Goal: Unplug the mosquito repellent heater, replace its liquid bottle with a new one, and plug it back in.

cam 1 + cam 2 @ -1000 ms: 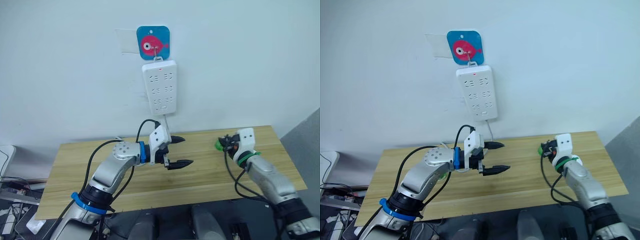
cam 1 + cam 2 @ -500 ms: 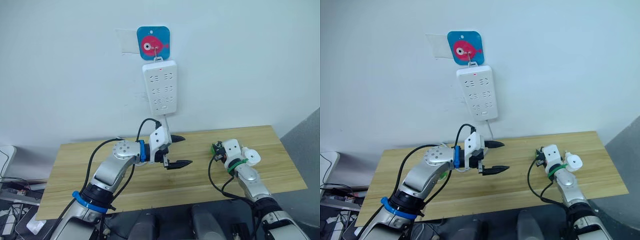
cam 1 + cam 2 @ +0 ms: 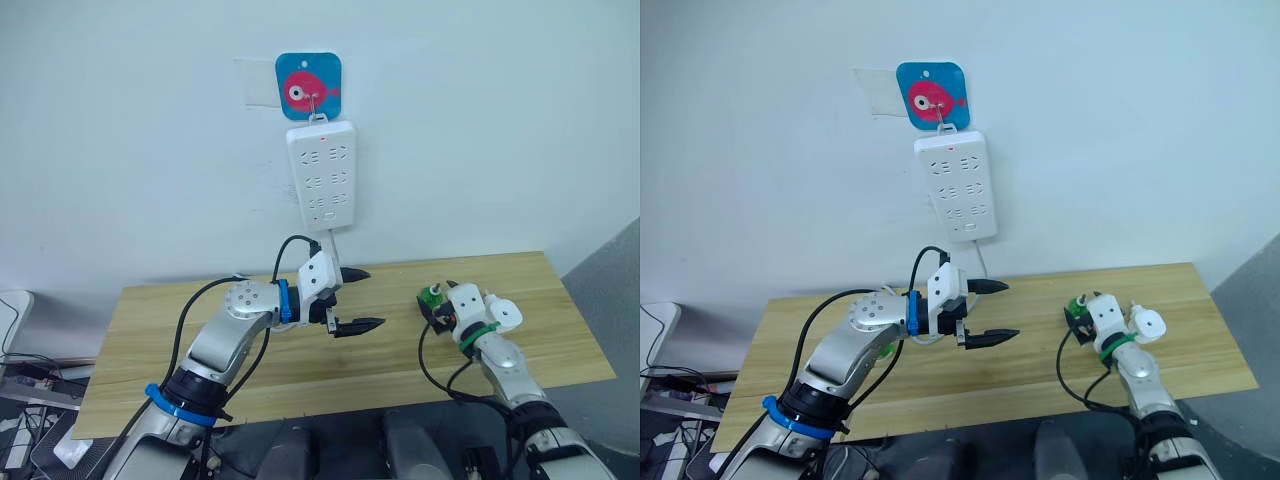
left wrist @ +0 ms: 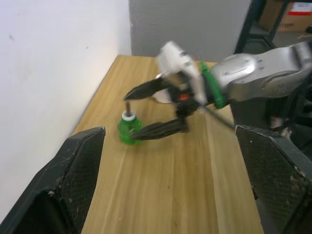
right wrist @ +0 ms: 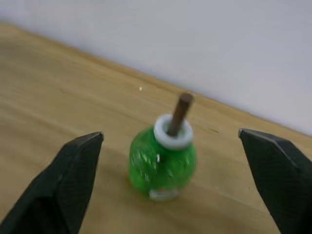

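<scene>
So the right gripper (image 4: 146, 113) is wide open and holding nothing, with the little green liquid bottle (image 5: 163, 162) standing upright on the tabletop (image 3: 400, 365) between its fingers, not touching them from what I can see. The bottle has a white collar and a brown wick poking up. The mosquito repellent heater (image 3: 505, 314) sits on the tabletop just right of that gripper, on the right side. The left gripper (image 3: 352, 300) hovers over the middle of the tabletop, also spread open and empty. On the far wall a white power strip (image 3: 322, 174) hangs under a blue fish hook plate (image 3: 308, 87).
</scene>
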You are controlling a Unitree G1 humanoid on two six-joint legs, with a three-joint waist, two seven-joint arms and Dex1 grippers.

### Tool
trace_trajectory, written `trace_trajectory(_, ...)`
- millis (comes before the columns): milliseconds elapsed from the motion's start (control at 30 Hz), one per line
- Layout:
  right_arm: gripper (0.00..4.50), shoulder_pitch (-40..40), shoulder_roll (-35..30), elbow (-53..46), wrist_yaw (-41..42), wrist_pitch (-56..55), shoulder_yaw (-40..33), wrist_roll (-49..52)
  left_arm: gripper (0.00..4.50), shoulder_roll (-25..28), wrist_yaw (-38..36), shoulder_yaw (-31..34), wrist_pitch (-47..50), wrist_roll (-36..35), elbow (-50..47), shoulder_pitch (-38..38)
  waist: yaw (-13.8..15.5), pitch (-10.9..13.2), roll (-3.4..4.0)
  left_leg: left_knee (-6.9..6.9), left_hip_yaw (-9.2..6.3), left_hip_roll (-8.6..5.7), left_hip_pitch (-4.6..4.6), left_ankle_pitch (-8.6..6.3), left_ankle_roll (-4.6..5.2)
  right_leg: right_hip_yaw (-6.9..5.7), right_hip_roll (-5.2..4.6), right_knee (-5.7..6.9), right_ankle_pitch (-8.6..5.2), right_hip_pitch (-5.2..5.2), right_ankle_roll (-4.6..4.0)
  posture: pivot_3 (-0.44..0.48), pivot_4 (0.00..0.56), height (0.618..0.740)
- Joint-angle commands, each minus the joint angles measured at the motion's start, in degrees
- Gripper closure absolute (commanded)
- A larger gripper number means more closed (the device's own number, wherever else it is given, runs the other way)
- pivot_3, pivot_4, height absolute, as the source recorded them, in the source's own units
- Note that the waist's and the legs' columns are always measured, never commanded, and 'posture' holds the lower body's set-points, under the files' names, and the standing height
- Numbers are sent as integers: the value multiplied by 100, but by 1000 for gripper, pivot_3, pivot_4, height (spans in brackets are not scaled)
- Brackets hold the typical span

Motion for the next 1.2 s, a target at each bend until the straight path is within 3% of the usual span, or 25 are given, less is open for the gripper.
trace_trajectory(33,16,506,-293,-1391,541,611,-239,458,0,-39,381,278,-288,52,-373,429,-4,0,0,1,1,0,0,-2,3,2,0,0,0,0,0,-82,158,740)
trace_trajectory(200,16,1007,-826,-3279,1424,1917,-201,1106,0,-84,1286,642,-324,295,-855,1601,-14,-2,3,-2,5,9,11,-5,7,10,-2,3,0,3,1,-103,161,740)
trace_trajectory(333,16,716,-1014,-4326,1956,3265,38,1757,0,-395,2414,1156,-725,750,-1035,2500,16,-7,-6,-1,-1,14,8,-6,6,5,-5,-3,0,5,1,-96,157,740)
trace_trajectory(433,16,-81,-883,-4740,2298,4201,461,2119,0,-804,3330,1629,-1261,1107,-1182,3580,26,-12,-12,0,1,15,10,-6,6,5,-6,-8,0,8,0,-53,160,740)
trace_trajectory(633,16,-962,-555,-4764,2918,4750,901,2434,0,-1573,4277,1941,-1813,1315,-1175,4616,327,-14,-28,-1,-7,15,0,-10,2,-9,-9,-22,0,6,0,8,157,740)
trace_trajectory(833,16,-1243,-676,-4418,3785,4537,1255,2203,0,-1987,4839,2133,-2172,1419,-556,4654,535,-19,-37,10,-22,-1,2,-10,2,-43,-12,-33,0,30,0,62,157,740)
trace_trajectory(967,16,-1406,-791,-4214,4196,4261,1506,1888,0,-1886,4985,2256,-2700,1517,585,3951,598,-19,-39,9,-29,2,4,-9,1,-56,-11,-31,0,29,-1,70,170,740)
trace_trajectory(1200,16,-1516,-848,-4427,4202,4593,1383,1949,0,-1740,4892,2368,-3435,1377,2140,2889,600,-20,-44,6,-68,4,-4,-8,-5,-95,-14,-28,8,28,-14,35,196,740)
